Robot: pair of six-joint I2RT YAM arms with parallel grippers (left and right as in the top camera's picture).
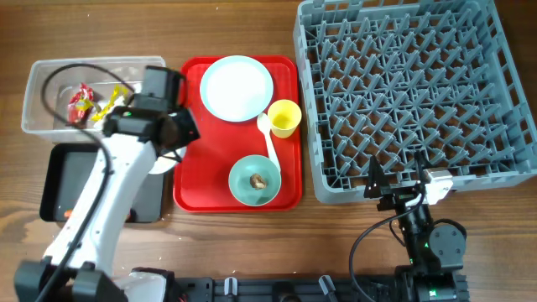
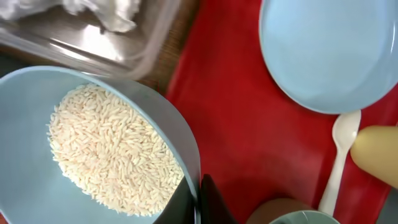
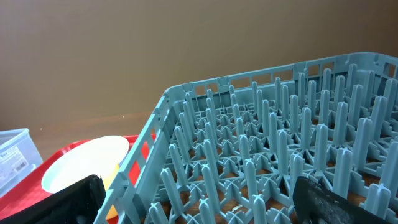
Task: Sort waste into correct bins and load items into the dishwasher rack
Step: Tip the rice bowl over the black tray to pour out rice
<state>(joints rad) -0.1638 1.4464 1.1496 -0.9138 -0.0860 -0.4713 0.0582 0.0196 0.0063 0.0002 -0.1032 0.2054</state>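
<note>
the pale-blue bowl (image 2: 25,162) of white rice (image 2: 112,149) is at the red tray's (image 1: 189,193) left edge, just beside the clear bin (image 1: 38,84), its rim clamped in the left gripper (image 2: 199,199). the right gripper (image 1: 396,178) waits at the grey rack's (image 1: 520,168) near wall, jaws wide apart, holding nothing.

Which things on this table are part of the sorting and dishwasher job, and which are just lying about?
Job: bowl of rice in the shut left gripper, plate, yellow cup, spoon, bowl with a brown lump, wrappers, tissue, clear bin, black bin, rack.
Lying about: red tray, table.
</note>
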